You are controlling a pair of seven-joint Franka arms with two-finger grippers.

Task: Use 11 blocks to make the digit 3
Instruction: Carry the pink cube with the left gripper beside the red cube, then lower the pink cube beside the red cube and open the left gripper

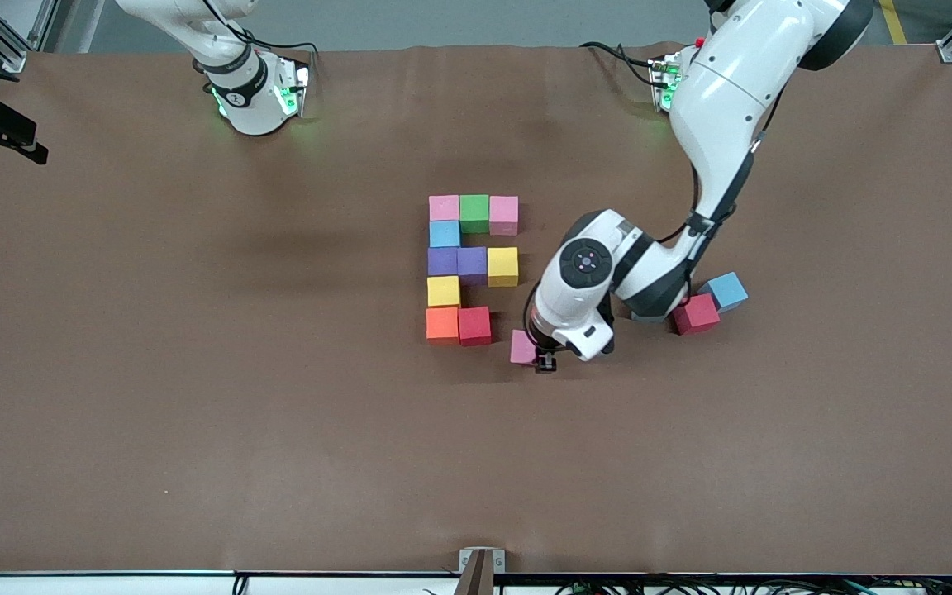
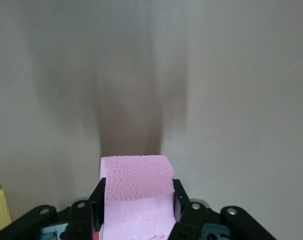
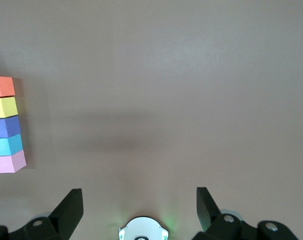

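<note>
Risk: my left gripper (image 1: 544, 360) pinches a pink cube (image 1: 522, 346) just right of the red cube (image 1: 474, 325) at frame centre, and I judge a skewed set-down could nudge that red cube and break the bottom bar of the digit 3 (image 1: 471, 268).

Count: ten cubes placed — two pink, one green, one blue, two purple, two yellow, one orange, one red — plus one pink held; three spares, a red (image 1: 696, 314) and two blues (image 1: 727, 291), sit right of centre under the left arm.

My right gripper (image 3: 139, 210) waits spread, at the left edge of the front view.
</note>
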